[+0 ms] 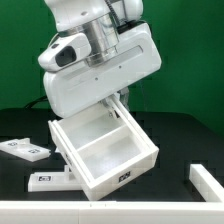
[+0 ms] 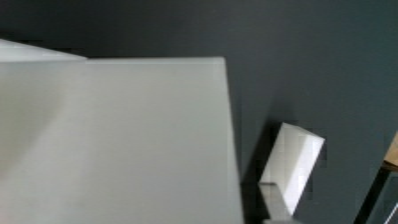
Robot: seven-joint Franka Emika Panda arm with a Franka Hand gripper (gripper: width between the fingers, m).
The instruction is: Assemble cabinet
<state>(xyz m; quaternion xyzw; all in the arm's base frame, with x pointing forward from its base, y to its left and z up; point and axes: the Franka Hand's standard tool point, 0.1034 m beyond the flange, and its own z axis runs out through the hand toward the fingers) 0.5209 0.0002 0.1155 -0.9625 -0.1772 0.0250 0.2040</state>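
Note:
The cabinet (image 1: 105, 150) is a large white open box with thick walls and a marker tag on its front wall, held tilted above the dark table in the middle of the exterior view. My gripper (image 1: 113, 104) hangs tilted right over the cabinet's far wall, and the fingers show below the big white hand there. In the wrist view a broad white surface of the cabinet (image 2: 107, 140) fills most of the picture very close to the camera. The jaws are shut on the wall.
Two flat white pieces with tags lie at the exterior view's left (image 1: 22, 148) and front left (image 1: 48, 179). Another white piece (image 1: 208, 176) lies at the right. The wrist view shows a narrow white piece (image 2: 294, 168) on the dark table beside the cabinet.

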